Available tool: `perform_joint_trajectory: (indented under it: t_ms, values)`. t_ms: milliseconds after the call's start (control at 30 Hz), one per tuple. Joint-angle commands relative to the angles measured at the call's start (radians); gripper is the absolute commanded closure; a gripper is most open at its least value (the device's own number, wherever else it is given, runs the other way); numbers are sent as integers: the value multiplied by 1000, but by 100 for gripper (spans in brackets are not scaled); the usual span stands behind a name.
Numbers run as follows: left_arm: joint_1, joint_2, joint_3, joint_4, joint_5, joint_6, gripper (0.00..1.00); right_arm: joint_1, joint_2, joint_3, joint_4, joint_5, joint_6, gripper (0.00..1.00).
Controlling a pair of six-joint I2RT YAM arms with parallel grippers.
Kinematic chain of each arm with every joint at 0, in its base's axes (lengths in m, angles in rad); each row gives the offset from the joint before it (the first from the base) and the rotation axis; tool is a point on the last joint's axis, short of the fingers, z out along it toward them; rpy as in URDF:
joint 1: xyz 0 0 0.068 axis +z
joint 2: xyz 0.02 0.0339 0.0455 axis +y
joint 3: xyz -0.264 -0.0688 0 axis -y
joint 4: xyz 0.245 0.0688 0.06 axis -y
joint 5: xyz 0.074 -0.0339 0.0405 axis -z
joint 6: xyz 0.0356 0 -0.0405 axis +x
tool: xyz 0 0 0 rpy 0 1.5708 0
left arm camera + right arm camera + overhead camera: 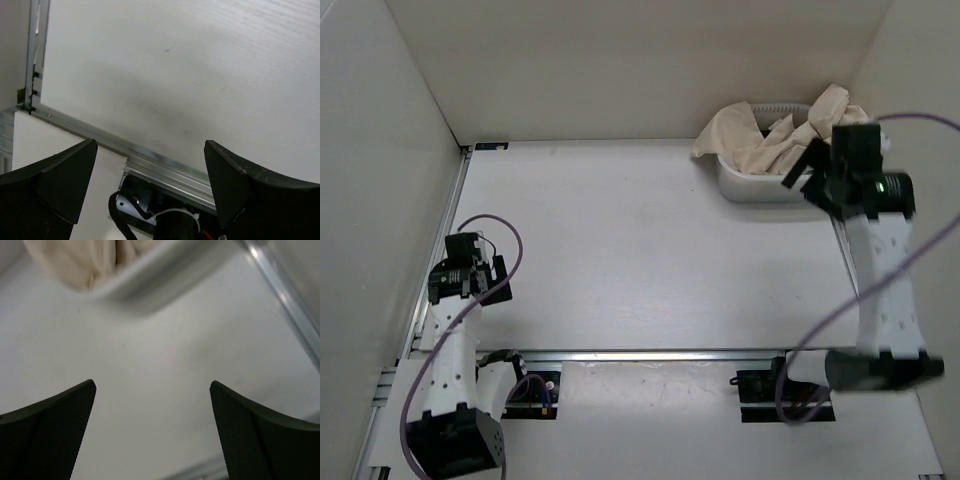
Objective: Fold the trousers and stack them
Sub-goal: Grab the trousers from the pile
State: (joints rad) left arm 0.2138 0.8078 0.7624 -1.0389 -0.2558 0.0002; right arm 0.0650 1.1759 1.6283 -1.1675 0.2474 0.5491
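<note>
The beige trousers (770, 135) lie bunched in a white basket (760, 188) at the table's far right, spilling over its rim. They show in the right wrist view (75, 260) at the top left, with the basket's rim (150, 282) below them. My right gripper (802, 165) is open and empty, raised just in front of the basket; its jaws stand wide apart (152, 405). My left gripper (492, 278) is open and empty at the table's near left edge (150, 165).
White walls enclose the table on three sides. A metal rail (670, 353) runs along the table's near edge, with another rail (285, 300) on the right side. Black mounts and cables sit below the near rail (160, 215).
</note>
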Motion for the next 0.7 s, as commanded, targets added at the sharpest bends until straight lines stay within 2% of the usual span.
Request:
perform_joint_trajectory:
  t_ms: [0,33,100,133,233,267,400,533,633,667]
  values:
    - [4,125,60,106,86,0,0,-53,298,255,112,260,-34,1]
    - [4,151,80,115,95,0,0,-73,435,315,149,224,-34,1]
    - [4,221,89,125,95,0,0,-129,575,445,163,158,7,1]
    - [4,241,104,147,95,0,0,-145,722,610,163,129,24,1]
    - [4,293,95,184,86,0,0,-169,964,821,173,101,60,1]
    - [4,304,95,198,86,0,0,-180,999,847,224,101,70,1]
    - [4,375,34,263,73,0,0,-191,1070,708,446,0,71,1]
    - [4,438,-14,312,86,0,0,-180,1160,783,460,-16,3,3]
    - [4,471,-14,321,86,0,0,-180,1144,742,460,13,3,30]
    - [4,472,-14,330,86,0,0,-180,1131,722,479,13,-9,52]
